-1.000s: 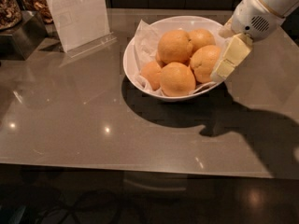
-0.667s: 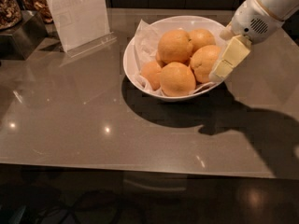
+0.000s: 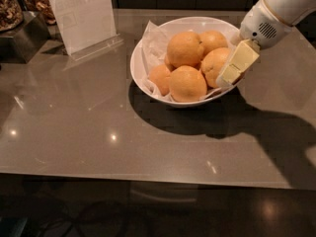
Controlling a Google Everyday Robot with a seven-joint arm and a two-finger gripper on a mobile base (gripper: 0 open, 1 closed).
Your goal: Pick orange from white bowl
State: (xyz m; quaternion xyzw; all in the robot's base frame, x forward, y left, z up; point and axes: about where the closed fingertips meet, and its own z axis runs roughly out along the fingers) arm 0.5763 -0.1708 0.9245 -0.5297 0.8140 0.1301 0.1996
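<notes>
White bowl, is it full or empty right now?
Full: the white bowl holds five oranges heaped on a paper liner. The gripper is at its right edge, by the orange there.

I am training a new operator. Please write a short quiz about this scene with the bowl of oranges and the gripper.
1. True or false: the gripper is at the bowl's rim on the picture's right side, by an orange.
2. What lines the bowl? A. white paper B. green cloth C. nothing
3. What stands on the table behind the bowl, toward the picture's left?

Key: 1. True. 2. A. 3. A clear sign holder.
</notes>
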